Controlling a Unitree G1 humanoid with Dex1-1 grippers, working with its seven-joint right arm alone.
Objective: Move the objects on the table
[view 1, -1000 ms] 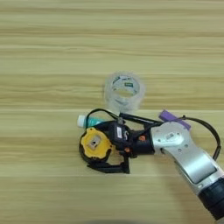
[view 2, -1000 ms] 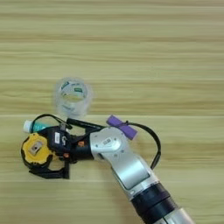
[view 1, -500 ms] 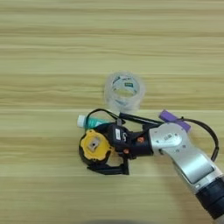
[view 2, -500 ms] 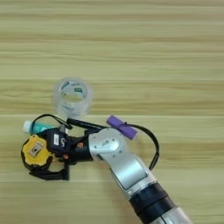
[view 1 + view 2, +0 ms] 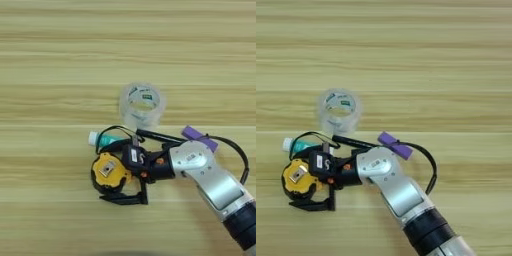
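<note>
While the claw (image 5: 122, 172) straddles the tape measure (image 5: 107, 171), one black finger low at the near side and the rest against its right flank, I judge the grip open, not closed, so the task looks barely begun. That tape measure is a rounded yellow-and-black case on the wooden surface (image 5: 55, 60). Just beyond lie the white-capped glue stick (image 5: 100, 139), the slim black pen (image 5: 157, 136) and the short purple cylinder (image 5: 199, 138); farthest sits the clear, glossy tape roll (image 5: 142, 104).

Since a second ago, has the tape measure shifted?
Yes. The tape measure has shifted slightly toward the near side, below-left of the clear tape roll, beside the tool.
</note>
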